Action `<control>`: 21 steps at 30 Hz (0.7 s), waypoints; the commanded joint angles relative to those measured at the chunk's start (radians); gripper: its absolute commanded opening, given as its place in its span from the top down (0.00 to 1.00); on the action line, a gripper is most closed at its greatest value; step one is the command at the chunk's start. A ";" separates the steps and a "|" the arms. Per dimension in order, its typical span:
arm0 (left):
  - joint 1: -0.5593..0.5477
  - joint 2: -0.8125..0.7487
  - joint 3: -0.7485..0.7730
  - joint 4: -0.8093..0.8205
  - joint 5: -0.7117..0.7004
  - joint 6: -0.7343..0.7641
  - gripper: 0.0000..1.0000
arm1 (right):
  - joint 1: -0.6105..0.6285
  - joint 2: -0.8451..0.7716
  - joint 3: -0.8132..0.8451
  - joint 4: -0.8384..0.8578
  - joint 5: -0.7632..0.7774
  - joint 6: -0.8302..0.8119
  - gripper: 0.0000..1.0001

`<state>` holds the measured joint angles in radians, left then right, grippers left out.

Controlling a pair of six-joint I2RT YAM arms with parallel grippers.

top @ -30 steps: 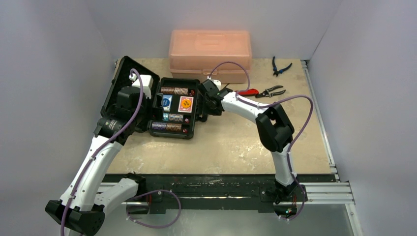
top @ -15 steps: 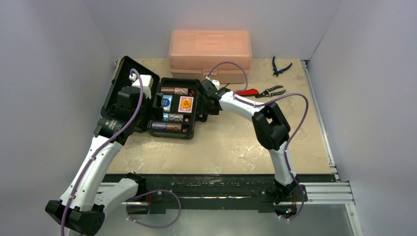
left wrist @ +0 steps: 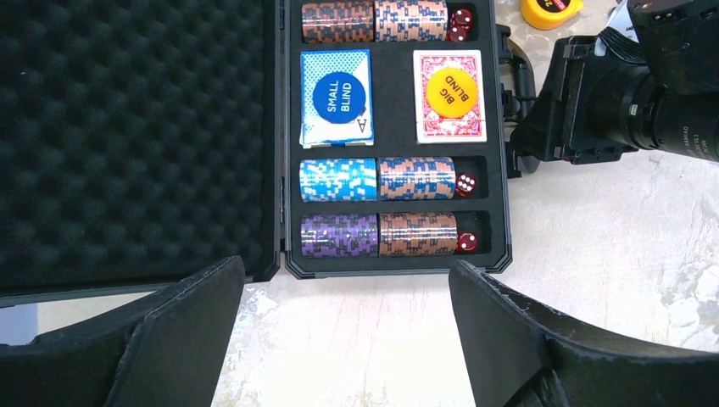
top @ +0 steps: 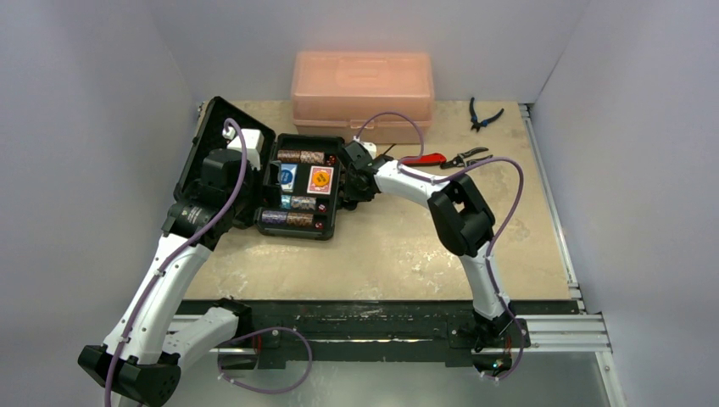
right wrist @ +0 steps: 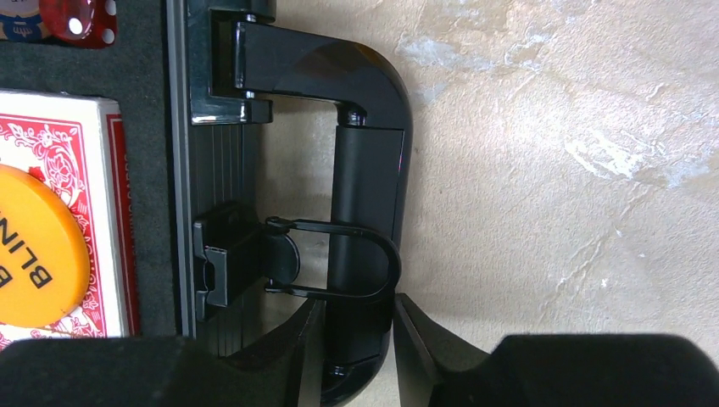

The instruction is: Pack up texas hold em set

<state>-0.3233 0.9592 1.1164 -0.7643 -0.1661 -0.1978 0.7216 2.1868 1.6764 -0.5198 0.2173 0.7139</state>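
Note:
The black briefcase [top: 292, 233] lies open on the table, its foam-lined lid [top: 216, 119] flat to the left. In the tray are rows of chip stacks [left wrist: 377, 235], a blue deck [left wrist: 335, 136] under a blue disc [left wrist: 339, 95], a red deck [left wrist: 449, 127] under a yellow disc [left wrist: 451, 91], and red dice [left wrist: 465, 184]. My right gripper [right wrist: 356, 309] is at the case's right side [top: 352, 182], its fingers pressed on either side of the black handle [right wrist: 366, 203], beside the latch [right wrist: 229, 263]. My left gripper [left wrist: 348, 339] hangs wide open above the left part of the tray, holding nothing.
A translucent pink box [top: 362, 93] stands behind the case. Red-handled pliers [top: 428, 158], black pliers [top: 466, 157] and blue cutters [top: 483, 114] lie at the back right. A yellow tape measure [left wrist: 551, 10] sits by the case's far right corner.
My right gripper has slid a little left along the case's side and its jaws have narrowed onto the handle. The left arm has not moved.

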 commanded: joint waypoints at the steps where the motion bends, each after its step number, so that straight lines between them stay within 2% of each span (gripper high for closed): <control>1: -0.005 -0.008 -0.002 0.038 -0.029 0.012 0.10 | -0.004 -0.016 -0.046 0.003 0.015 -0.010 0.68; 6: -0.005 -0.008 0.027 0.015 -0.139 0.006 0.10 | -0.005 -0.032 -0.090 0.020 -0.001 -0.013 0.72; 11: 0.028 0.051 0.167 -0.102 -0.300 -0.004 0.09 | -0.004 -0.046 -0.123 0.043 -0.015 -0.020 0.73; 18: 0.207 0.110 0.243 -0.113 -0.288 -0.028 0.07 | -0.004 -0.066 -0.163 0.083 -0.044 -0.028 0.74; 21: 0.318 0.151 0.278 -0.117 -0.189 -0.041 0.07 | -0.004 -0.078 -0.190 0.104 -0.064 -0.033 0.75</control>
<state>-0.1139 1.0637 1.3312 -0.8627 -0.4206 -0.2100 0.7193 2.1265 1.5433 -0.3698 0.1917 0.7174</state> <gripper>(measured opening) 0.924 0.342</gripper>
